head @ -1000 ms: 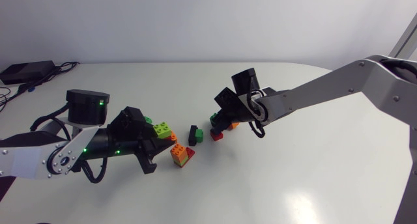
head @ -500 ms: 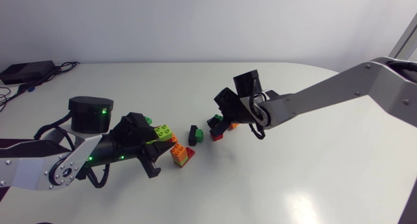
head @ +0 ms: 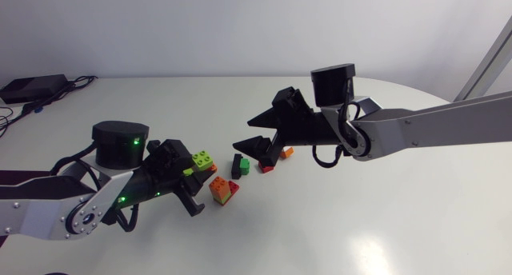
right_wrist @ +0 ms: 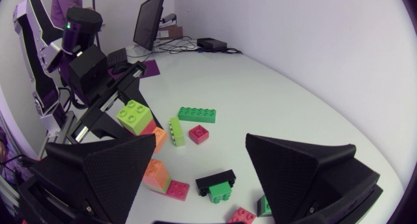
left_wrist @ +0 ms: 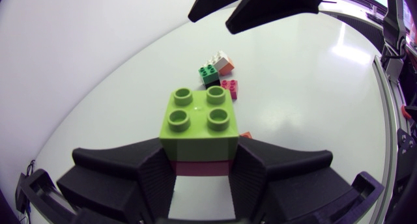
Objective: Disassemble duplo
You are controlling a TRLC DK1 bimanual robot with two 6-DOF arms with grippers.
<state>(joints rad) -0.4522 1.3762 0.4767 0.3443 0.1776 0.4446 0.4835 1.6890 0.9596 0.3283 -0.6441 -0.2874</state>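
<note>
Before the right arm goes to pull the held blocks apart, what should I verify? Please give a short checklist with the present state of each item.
1. The left gripper is shut on the lime block: ok.
2. The pink block is joined under the lime block: ok, not yet separated.
3. The right gripper is open: ok.
4. The right gripper is lined up with the held blocks: not ok, it hangs apart from them, above the black-and-green piece.
5. The lime block's top is free above the left gripper: ok.

lime brick (left_wrist: 199, 123), pink brick (left_wrist: 199, 167), white table (left_wrist: 98, 68)
</note>
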